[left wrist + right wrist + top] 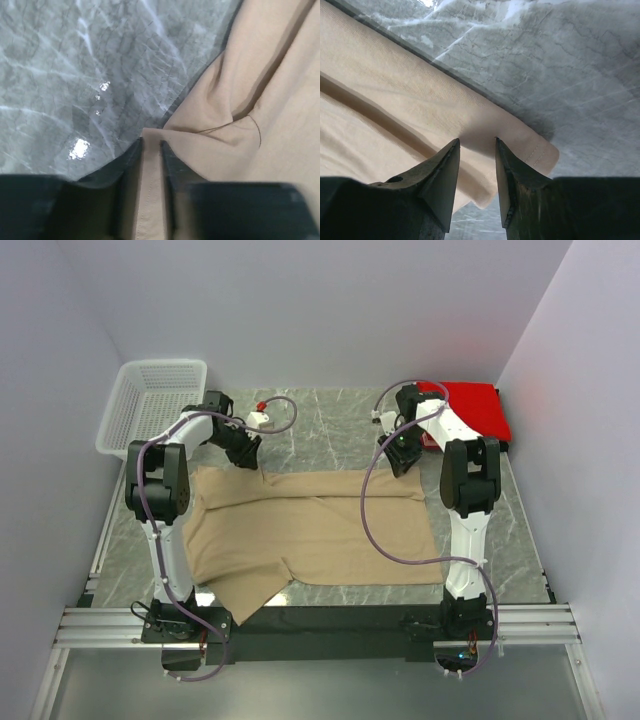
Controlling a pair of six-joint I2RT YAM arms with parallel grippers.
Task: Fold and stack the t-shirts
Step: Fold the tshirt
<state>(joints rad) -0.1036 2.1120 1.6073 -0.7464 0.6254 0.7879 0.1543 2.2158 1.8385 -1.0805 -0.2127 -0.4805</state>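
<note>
The tan t-shirt (310, 530) lay spread at table (330, 420) centre, with the red t-shirt (475, 408) folded at 1 o'clock. Step in hand: first fold. The left gripper (151, 150), at the shirt's 11 o'clock corner, was closing on the hem. The right gripper (476, 150), at the 1 o'clock corner, straddled the hem slightly parted — clamping unconfirmed. The next move probably required lifting both corners evenly toward 6 o'clock.

My left pincer (151, 145) and right pincer (477, 142) are black, the tan t-shirt (310, 530) is plain, the red t-shirt (475, 405) bright and unpatterned, the worktop (330, 420) grey marbled with white veins, the mesh basket (128, 410) white.
</note>
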